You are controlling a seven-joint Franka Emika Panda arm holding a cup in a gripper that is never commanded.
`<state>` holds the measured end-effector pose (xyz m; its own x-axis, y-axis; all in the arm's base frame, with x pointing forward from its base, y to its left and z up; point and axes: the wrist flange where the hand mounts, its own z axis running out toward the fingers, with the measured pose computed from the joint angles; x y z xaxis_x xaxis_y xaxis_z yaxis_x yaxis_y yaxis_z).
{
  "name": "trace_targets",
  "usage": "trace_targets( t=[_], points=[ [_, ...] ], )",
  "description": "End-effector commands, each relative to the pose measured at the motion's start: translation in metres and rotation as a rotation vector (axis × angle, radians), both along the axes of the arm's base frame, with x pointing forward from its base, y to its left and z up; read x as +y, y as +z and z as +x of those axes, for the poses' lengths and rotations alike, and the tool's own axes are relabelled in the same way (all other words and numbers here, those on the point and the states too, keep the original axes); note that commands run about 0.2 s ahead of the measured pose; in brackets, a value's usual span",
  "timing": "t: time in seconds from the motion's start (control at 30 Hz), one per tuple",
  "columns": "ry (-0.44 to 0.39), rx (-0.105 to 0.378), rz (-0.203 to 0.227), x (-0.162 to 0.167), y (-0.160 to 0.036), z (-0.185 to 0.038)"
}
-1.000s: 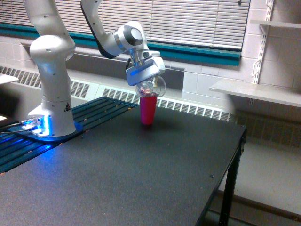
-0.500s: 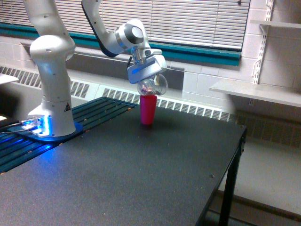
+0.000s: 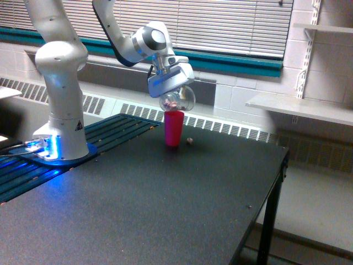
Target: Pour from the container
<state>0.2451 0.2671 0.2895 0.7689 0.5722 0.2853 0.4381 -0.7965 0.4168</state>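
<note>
Clear container [image 3: 177,100] seemingly tilted over pink cup [image 3: 174,128]

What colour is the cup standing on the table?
Pink, an opaque magenta-pink cup, seen in the exterior view.

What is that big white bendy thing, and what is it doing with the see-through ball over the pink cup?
The white bendy thing is a robot arm. Its base is fixed at one end of a black table, and it bends at joints a bit like your own arm. The picture comes from a camera standing apart from the robot and looking at the whole scene.

At the end of the arm is a gripper, which works as its hand. It is holding a clear container, tipped over, with small pinkish pieces inside. Right under it stands a pink cup, upright on the table. The robot is pouring the pieces into the cup.

One small piece lies on the table beside the cup, on the exterior view's right, so it seems to have missed.
</note>
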Motion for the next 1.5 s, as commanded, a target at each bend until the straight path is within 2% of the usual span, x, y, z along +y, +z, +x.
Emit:
trace_targets(
  t=[0.03,0.9,1.47,1.5],
  points=[
    [0.010,0.010,-0.009,-0.009,-0.003,-0.001],
    [0.076,0.032,-0.001,0.010,-0.004,-0.028],
    [0.063,0.022,0.005,-0.008,0.005,-0.013],
    [0.074,0.027,-0.001,-0.007,-0.005,-0.027]
  ],
)
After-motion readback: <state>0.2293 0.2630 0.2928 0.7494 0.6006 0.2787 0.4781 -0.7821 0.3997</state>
